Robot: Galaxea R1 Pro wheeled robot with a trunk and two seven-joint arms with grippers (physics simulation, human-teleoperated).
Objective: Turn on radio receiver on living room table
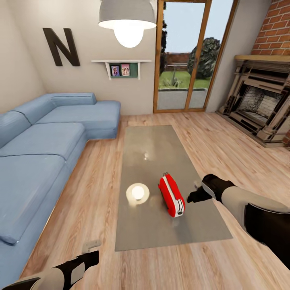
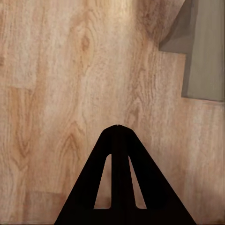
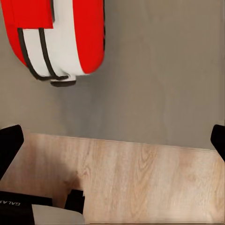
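Standing on the table: the small red retro radio receiver with white edge trim (image 1: 171, 195) rests on the long low rectangular coffee table with a glossy grey-beige top (image 1: 161, 233), towards the table's near end and right of its middle line, seen narrow and edge-on from the head camera.
Radio up close: in the right wrist view the red and white body (image 3: 70, 37) lies on the grey top (image 3: 159, 84), with two thin dark lines curving round its white band.
Right gripper: the black right gripper (image 1: 197, 196) hangs just beside the radio on its right, over the table's right edge, not touching it; in its own wrist view its two dark fingertips (image 3: 9, 143) sit far apart at opposite sides, so the jaws are spread wide with nothing between them.
Left gripper: the black left gripper (image 2: 117, 127) is low over the pale wooden plank floor (image 2: 56, 93), near a corner of the table (image 2: 201, 51); its two fingers meet at one tip, closed on nothing.
Reflection: a round bright patch (image 1: 137, 193) glows on the tabletop, left of the radio.
Room: blue sectional sofa (image 1: 44, 149) at the left, dark letter "N" (image 1: 61, 46) on the wall, wood-framed glass doors (image 1: 189, 56) beyond the table, brick fireplace (image 1: 262, 100) at the right.
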